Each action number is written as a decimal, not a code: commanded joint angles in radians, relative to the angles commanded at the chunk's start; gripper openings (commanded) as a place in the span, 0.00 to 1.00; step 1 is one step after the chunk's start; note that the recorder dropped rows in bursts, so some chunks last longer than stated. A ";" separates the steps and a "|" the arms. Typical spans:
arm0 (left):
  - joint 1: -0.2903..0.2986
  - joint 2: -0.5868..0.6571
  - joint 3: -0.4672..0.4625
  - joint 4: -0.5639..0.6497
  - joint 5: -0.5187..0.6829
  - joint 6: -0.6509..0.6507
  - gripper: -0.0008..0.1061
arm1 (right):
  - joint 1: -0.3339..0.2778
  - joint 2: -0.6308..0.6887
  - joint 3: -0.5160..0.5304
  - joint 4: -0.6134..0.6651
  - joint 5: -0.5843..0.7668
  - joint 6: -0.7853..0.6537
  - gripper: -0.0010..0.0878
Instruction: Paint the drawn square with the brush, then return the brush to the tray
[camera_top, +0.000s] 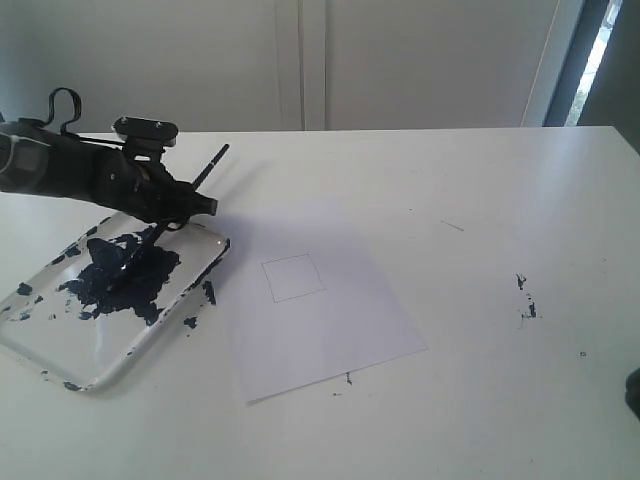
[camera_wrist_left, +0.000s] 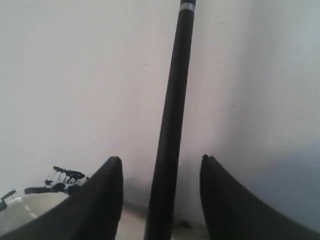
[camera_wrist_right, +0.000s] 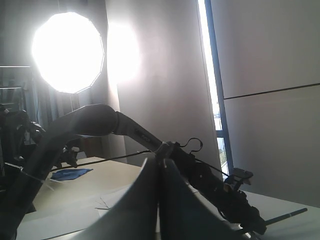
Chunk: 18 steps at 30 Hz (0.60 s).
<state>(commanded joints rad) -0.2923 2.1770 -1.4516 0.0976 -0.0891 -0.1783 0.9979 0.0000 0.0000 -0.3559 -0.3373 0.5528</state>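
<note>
The brush (camera_top: 211, 164) slants with its tip down in the dark blue paint of the tray (camera_top: 70, 345) and its black handle rising over the tray's far rim. My left gripper (camera_top: 198, 205) straddles the handle, open. In the left wrist view the handle (camera_wrist_left: 175, 100) runs between the two fingers (camera_wrist_left: 111, 172) with a gap on each side. The drawn square (camera_top: 293, 277) is a thin outline with a white interior on the paper sheet (camera_top: 330, 330), right of the tray. My right gripper (camera_wrist_right: 159, 167) is shut with nothing in it, away from the paper.
Small dark paint specks (camera_top: 525, 295) mark the table to the right of the paper, and a few sit near the sheet's front edge (camera_top: 347, 379). The left arm (camera_wrist_right: 215, 185) stretches across the right wrist view. A wall stands behind the table.
</note>
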 joint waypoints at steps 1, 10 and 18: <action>0.000 0.000 -0.004 0.000 0.002 0.000 0.35 | 0.000 0.000 0.000 0.000 0.000 0.000 0.01; 0.000 0.000 -0.004 0.034 -0.002 0.003 0.11 | 0.000 0.000 0.000 0.000 0.000 0.000 0.01; -0.015 -0.004 -0.004 0.046 -0.048 0.003 0.01 | 0.000 0.000 0.000 0.000 0.000 0.000 0.01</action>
<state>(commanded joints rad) -0.3070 2.1729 -1.4557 0.1432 -0.1368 -0.1756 0.9979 0.0000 0.0000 -0.3559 -0.3373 0.5528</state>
